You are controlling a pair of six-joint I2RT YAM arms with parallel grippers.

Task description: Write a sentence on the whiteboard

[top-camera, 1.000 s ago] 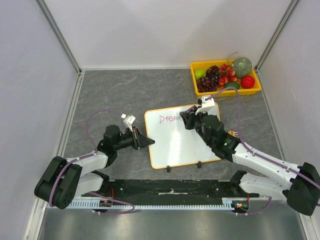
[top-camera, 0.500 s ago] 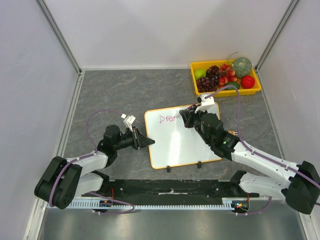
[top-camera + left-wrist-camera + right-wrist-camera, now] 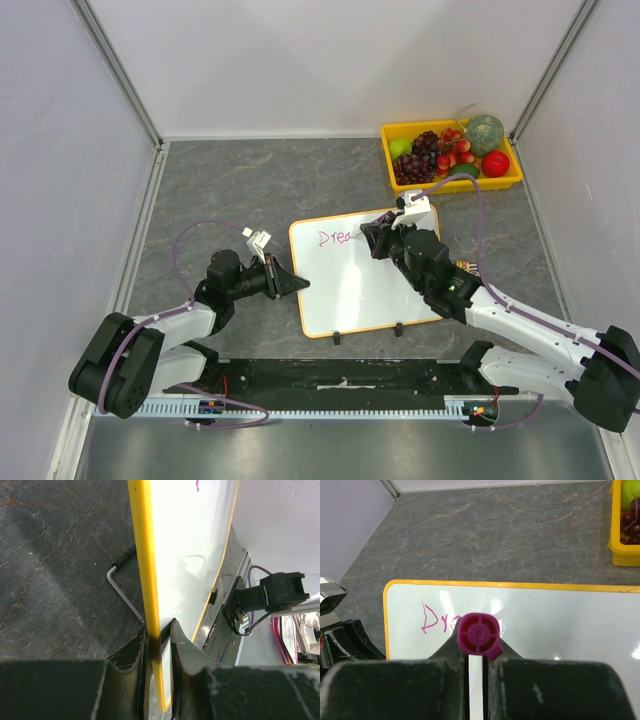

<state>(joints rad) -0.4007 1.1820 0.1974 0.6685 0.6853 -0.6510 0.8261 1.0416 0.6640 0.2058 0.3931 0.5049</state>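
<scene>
The whiteboard [image 3: 360, 290], white with a thin orange frame and two black feet, stands propped up at a slant in the middle of the table. Magenta letters reading about "Drea" [image 3: 335, 237] stand at its top left. My left gripper [image 3: 298, 284] is shut on the board's left edge; the left wrist view shows its fingers [image 3: 187, 645] clamped on the frame [image 3: 145, 555]. My right gripper [image 3: 372, 238] is shut on a magenta marker [image 3: 479, 635], held slanted with its tip toward the board at the end of the letters [image 3: 435, 620] on the board [image 3: 570, 615]. The tip itself is hidden.
A yellow tray [image 3: 455, 187] of fruit stands at the back right, beyond the board. A bent metal support leg is behind the board. White walls enclose the table. A black rail [image 3: 340, 375] runs along the near edge.
The right gripper with the marker has shifted only slightly at the end of the letters. The left arm and the whiteboard have not moved.
</scene>
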